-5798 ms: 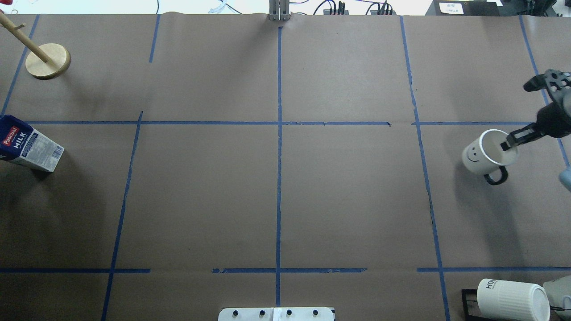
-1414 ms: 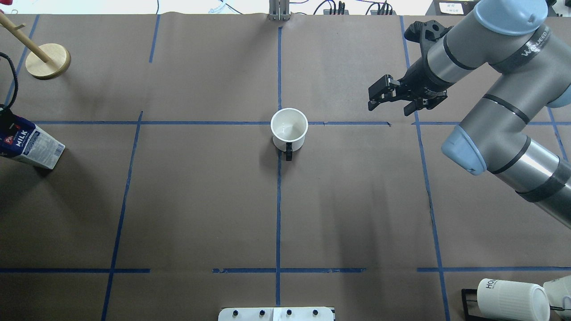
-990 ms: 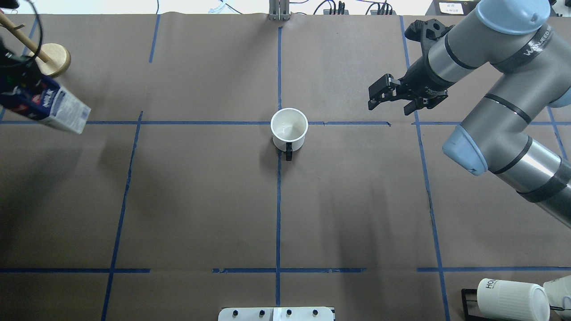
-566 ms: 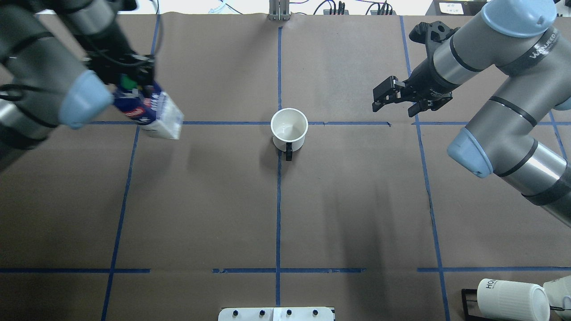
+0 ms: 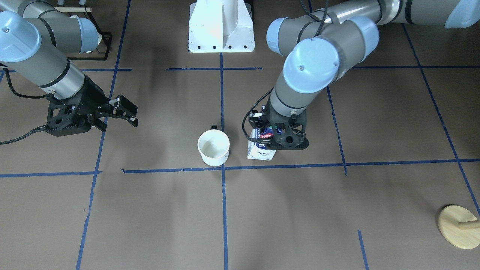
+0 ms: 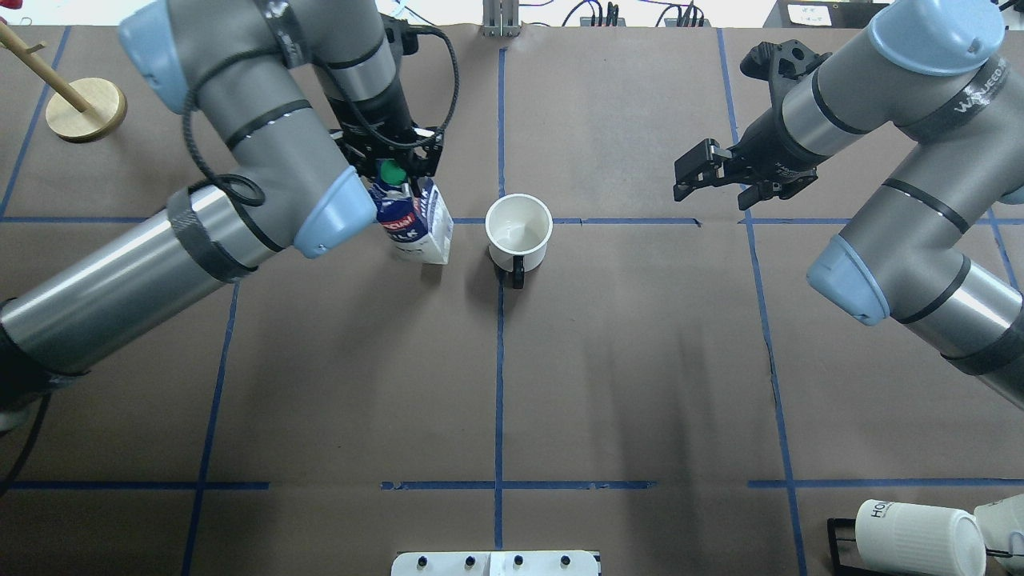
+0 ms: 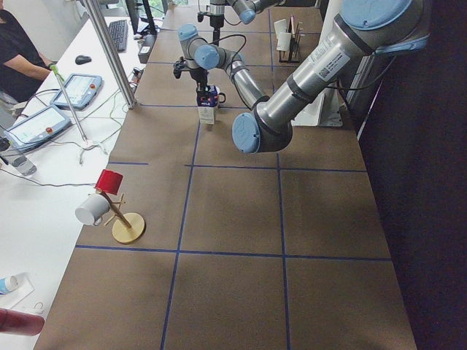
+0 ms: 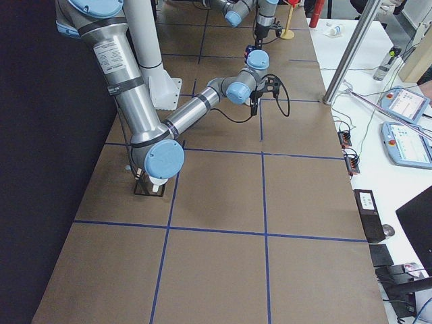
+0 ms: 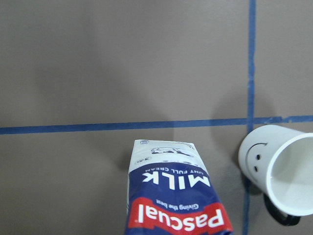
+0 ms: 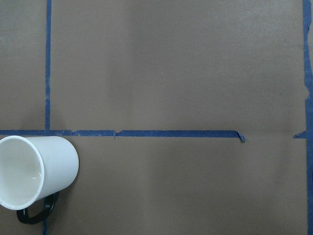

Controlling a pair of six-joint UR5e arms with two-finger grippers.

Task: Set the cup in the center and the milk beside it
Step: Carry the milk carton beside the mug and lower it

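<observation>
Gable-top dark blue and white milk carton (image 6: 418,230) clamped at its top in left claw (image 6: 391,171), black-handled smooth white cup (image 6: 518,234) just beside that claw on brown table (image 6: 640,360), right claw (image 6: 682,178) spread open, empty, well apart from cup.

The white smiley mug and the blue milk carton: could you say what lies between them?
Between mug and carton, only brown paper and a blue tape line, per the overhead view.

Both the left arm (image 6: 120,272) and right arm (image 6: 912,208) are silver-grey tubes, pale-blue joint caps, black bands; left one's got a black cable (image 6: 448,64).
</observation>
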